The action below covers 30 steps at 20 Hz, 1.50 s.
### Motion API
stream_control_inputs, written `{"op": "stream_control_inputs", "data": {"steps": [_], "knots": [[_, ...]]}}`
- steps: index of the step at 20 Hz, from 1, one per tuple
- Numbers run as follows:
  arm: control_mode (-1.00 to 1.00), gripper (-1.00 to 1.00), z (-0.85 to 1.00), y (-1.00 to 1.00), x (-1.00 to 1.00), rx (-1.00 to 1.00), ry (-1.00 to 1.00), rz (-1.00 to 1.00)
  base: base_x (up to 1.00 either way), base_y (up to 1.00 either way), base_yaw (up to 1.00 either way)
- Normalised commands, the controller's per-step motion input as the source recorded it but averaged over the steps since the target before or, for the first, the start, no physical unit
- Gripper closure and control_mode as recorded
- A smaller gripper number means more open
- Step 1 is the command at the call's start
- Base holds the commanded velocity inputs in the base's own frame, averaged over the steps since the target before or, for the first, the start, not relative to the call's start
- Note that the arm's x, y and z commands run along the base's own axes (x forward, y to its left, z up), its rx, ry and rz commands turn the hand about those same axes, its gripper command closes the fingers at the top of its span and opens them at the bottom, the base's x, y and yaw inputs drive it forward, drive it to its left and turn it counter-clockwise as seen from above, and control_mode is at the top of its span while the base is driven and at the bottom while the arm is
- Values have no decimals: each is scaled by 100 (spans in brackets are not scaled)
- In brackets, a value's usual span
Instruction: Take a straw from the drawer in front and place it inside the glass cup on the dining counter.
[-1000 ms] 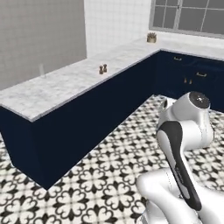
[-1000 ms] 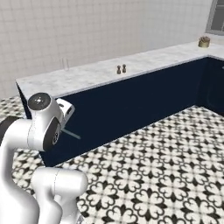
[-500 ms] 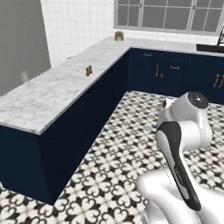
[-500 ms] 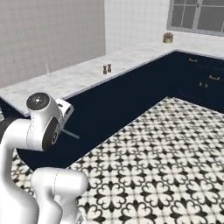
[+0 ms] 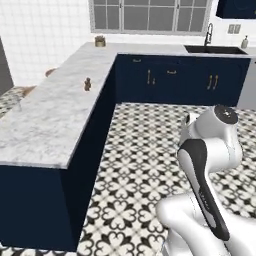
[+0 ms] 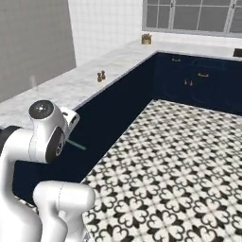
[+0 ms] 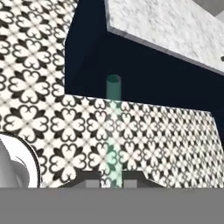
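Marble dining counter (image 5: 45, 120) over patterned floor (image 5: 145, 150)

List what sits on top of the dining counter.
On the dining counter stand two small brown shakers and a faint glass cup. The cup's inside is too small to make out.

Straw (image 6: 75, 143) jutting from the tool (image 6: 70, 124) beside the dining counter (image 6: 85, 82), 2 shakers (image 6: 100, 76) on it.
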Motion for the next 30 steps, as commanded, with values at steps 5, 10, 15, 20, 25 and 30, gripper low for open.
{"op": "stream_control_inputs", "data": {"steps": [5, 10, 15, 20, 25, 30], "knots": [[100, 100, 0, 0, 0, 0, 0, 0, -43, 100, -43], [100, 100, 0, 0, 0, 0, 0, 0, -57, 100, -38], [100, 100, 0, 0, 0, 0, 0, 0, -57, 100, -37], [100, 100, 0, 0, 0, 0, 0, 0, -49, 100, -39], [100, 100, 0, 0, 0, 0, 0, 0, -12, 100, -37], [100, 100, 0, 0, 0, 0, 0, 0, 0, 100, -38]]}}
